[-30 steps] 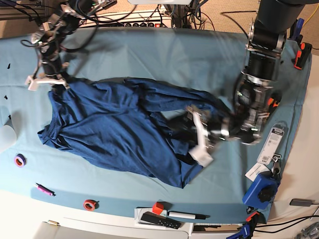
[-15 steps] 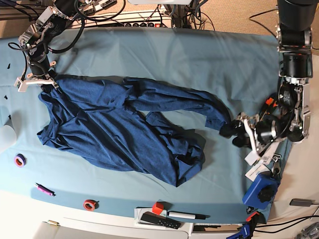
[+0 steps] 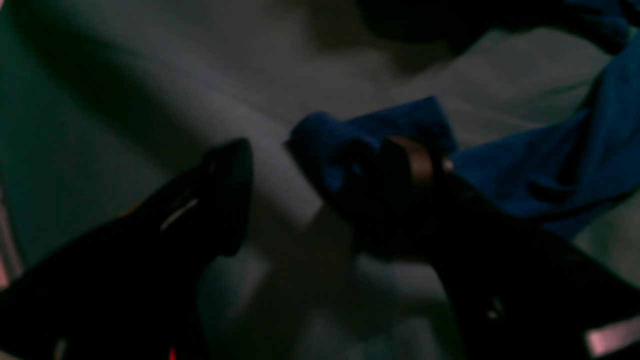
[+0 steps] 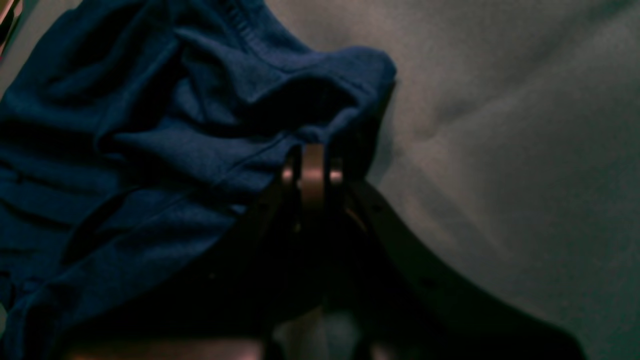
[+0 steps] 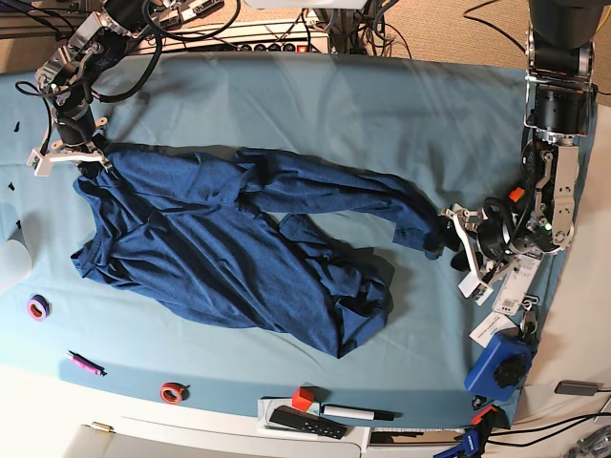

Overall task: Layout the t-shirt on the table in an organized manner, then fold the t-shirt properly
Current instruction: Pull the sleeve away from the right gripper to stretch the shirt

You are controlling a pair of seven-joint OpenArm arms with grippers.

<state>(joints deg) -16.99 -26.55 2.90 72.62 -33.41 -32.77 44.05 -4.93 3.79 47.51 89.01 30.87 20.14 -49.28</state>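
Note:
The navy t-shirt (image 5: 220,258) lies crumpled and stretched across the teal-covered table (image 5: 382,105). My right gripper (image 5: 72,153) is at the far left, shut on a bunched edge of the t-shirt (image 4: 210,125); in the right wrist view its jaws (image 4: 312,160) are pinched together with cloth over them. At the shirt's right-hand tip (image 5: 427,234) is my left gripper (image 5: 449,243). In the left wrist view it (image 3: 317,150) stands open, with the tip of the t-shirt (image 3: 370,125) against one finger (image 3: 400,170) and the other finger (image 3: 227,190) well apart on bare cloth.
Along the front edge lie a purple tape roll (image 5: 38,307), a pink marker (image 5: 86,364), a red tape roll (image 5: 172,392), a red cube (image 5: 303,398), a black remote (image 5: 305,422) and a pen (image 5: 358,413). A blue device (image 5: 501,363) and tags (image 5: 520,277) sit at the right edge.
My left gripper swung right from over the shirt's right part, and the shirt's right end stays about where it was. My right gripper drew its corner up and left. Lately both barely move.

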